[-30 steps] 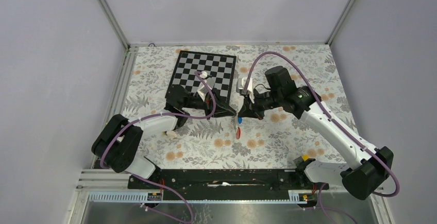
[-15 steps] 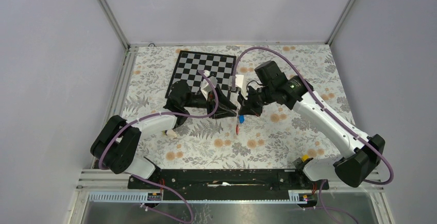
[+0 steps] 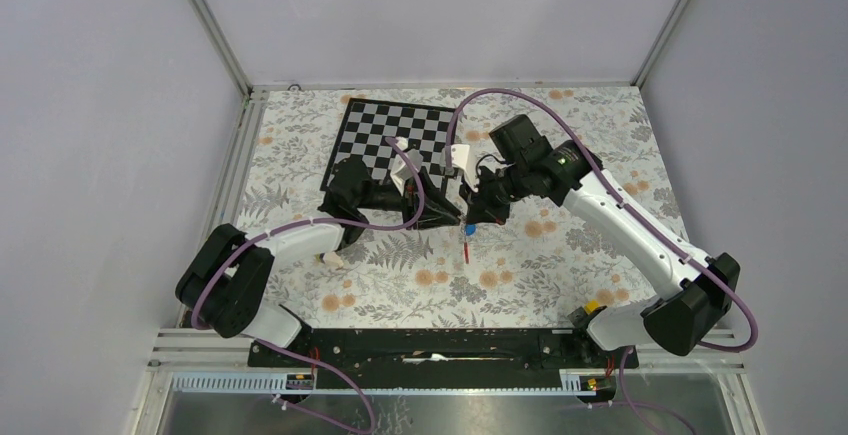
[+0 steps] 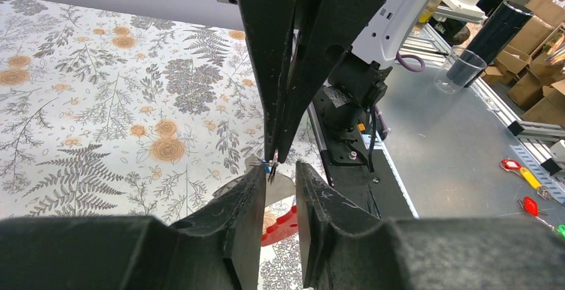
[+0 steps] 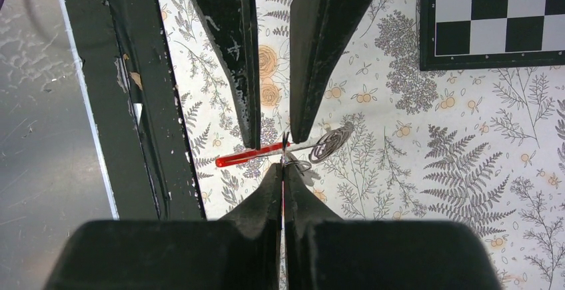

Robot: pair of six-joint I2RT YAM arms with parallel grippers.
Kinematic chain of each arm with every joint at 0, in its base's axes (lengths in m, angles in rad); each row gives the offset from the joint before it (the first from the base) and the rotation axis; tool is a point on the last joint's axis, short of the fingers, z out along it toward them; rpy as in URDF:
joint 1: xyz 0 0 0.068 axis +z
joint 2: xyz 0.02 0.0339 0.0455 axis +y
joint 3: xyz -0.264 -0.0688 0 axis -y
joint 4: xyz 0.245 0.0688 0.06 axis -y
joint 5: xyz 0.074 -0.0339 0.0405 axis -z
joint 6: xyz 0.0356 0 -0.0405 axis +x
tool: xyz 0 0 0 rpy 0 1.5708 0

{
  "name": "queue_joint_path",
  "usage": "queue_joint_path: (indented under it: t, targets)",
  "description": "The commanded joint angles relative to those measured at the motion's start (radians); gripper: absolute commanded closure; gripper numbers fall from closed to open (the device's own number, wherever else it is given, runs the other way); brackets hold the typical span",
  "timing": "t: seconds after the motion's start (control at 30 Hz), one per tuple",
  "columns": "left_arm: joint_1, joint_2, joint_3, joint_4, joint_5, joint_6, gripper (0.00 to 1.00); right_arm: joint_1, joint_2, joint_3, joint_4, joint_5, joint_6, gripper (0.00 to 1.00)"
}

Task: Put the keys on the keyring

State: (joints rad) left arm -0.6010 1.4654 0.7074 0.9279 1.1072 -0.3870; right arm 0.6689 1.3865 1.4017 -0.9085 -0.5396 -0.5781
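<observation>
Nearest the arms' bases, a black rail [image 3: 430, 347] ran along the front edge of the flowered table [image 3: 560, 275]. Farther in, around the middle of the table, the red part of the keyring [image 3: 466, 252] showed as a thin streak on the near side of the two grippers. It hung clear of the table. From the right wrist, the keyring's grey part showed just beside the red. Just past the red streak the keys [image 3: 469, 228], seen as a small blue tag, sat at the tips of the right gripper [image 5: 282, 170], whose jaws were pressed together on them. The left gripper [image 4: 278, 170] faced it tip to tip, its jaws a little apart with nothing clamped between them. Beyond both grippers a chessboard [image 3: 395, 140] lay flat near the table's far edge.
</observation>
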Motion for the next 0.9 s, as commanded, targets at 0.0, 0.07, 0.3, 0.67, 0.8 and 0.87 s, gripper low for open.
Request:
queue_joint_path:
  t: [0.0,0.07,0.3,0.67,0.8,0.87]
  targets:
    - [-0.011,-0.008,0.044,0.039,0.011,0.017,0.73,0.012,0.005,0.046,-0.008,-0.016,-0.001,1.00]
    - [-0.012,-0.007,0.048,0.041,0.013,0.015,0.75,0.011,0.005,0.044,-0.005,-0.017,0.000,1.00]
    - [-0.014,0.006,0.053,0.062,0.016,-0.004,0.83,0.011,0.006,0.035,0.011,-0.028,0.006,1.00]
    - [-0.016,0.018,0.050,0.063,0.024,-0.004,0.88,0.012,-0.004,0.017,0.035,-0.033,0.011,1.00]
    - [-0.016,0.024,0.054,0.063,0.027,-0.009,0.96,0.012,-0.005,0.009,0.047,-0.037,0.015,1.00]
    - [-0.016,0.026,0.054,0.063,0.029,-0.010,1.00,0.012,-0.007,0.009,0.051,-0.038,0.017,1.00]
